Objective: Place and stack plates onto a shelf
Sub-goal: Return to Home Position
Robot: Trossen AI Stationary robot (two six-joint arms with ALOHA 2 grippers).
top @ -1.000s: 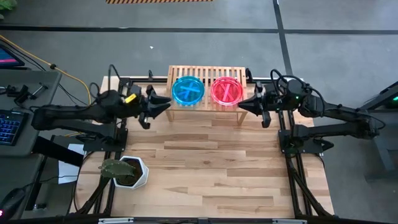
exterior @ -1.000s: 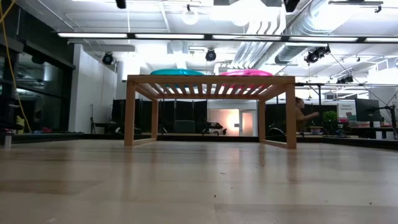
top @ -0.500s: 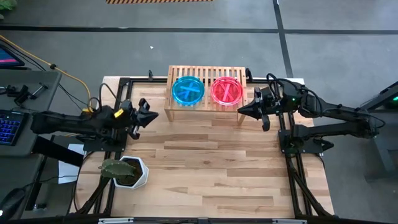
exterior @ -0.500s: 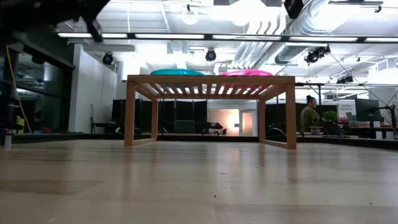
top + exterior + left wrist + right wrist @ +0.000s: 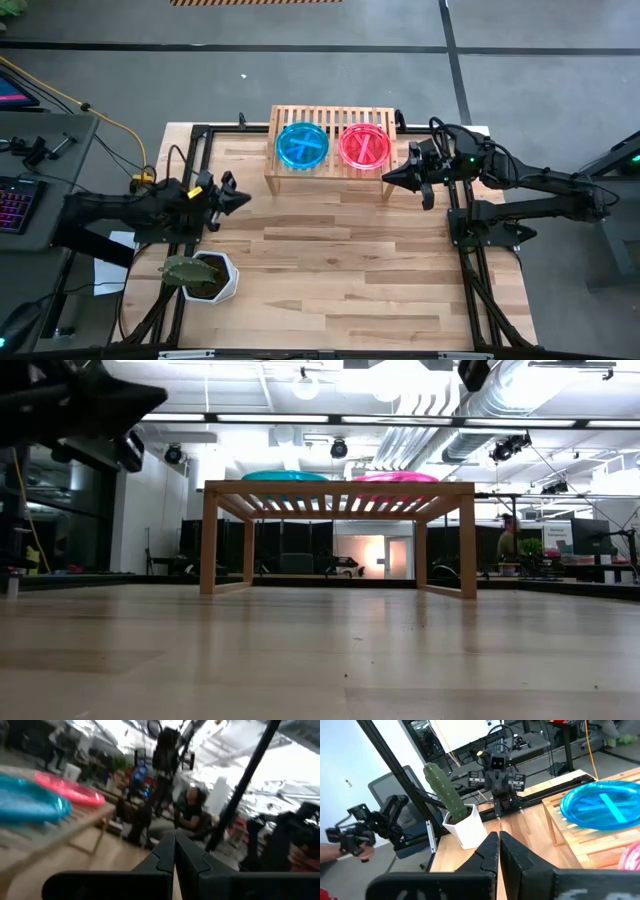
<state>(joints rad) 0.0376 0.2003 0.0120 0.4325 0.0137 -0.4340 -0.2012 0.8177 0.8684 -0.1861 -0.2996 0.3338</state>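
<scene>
Jaws together, blue plates (image 5: 30, 805) and pink plates (image 5: 75, 792) on shelf (image 5: 70, 827) beyond.

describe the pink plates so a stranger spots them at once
At the far edge of the large light-wood tabletop stands a low slatted wooden shelf. Two round translucent plastic stacks sit side by side on it; the pink plates are on the right arm's side, beside the blue plates.

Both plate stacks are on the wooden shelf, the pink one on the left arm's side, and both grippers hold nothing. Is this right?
One part is wrong. The high view shows the blue stack on the left arm's side of the shelf and the pink stack on the right arm's. The left gripper and right gripper do hold nothing.
</scene>
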